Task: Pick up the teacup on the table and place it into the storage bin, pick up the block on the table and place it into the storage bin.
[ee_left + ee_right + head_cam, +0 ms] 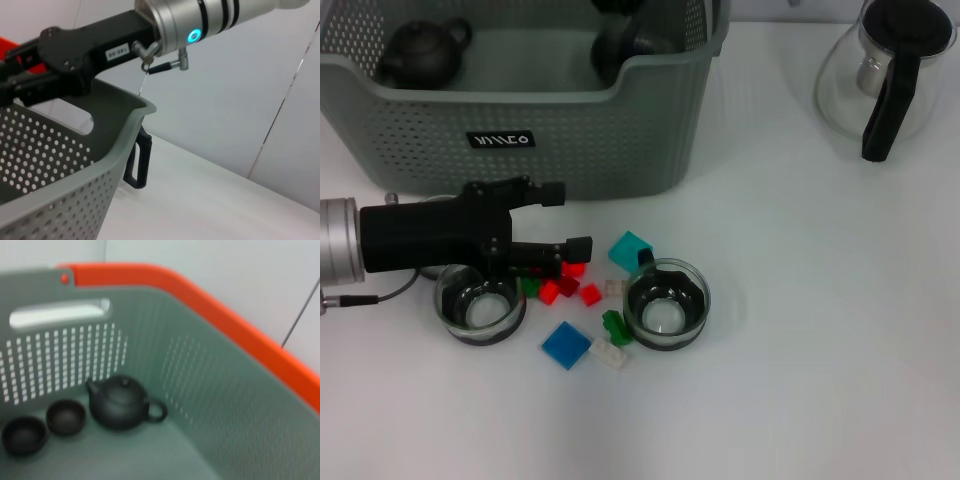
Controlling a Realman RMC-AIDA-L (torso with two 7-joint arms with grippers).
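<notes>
head view: my left gripper [565, 220] hangs spread open and empty over the red block [556, 290], three glass teacups [666, 303] outside the storage bin [620, 150]; right wrist view: teapot [121, 402] and dark cups inside, right gripper unseen

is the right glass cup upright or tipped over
Upright: the cup stands on the table with its round rim facing up, seen from the head view.
</notes>
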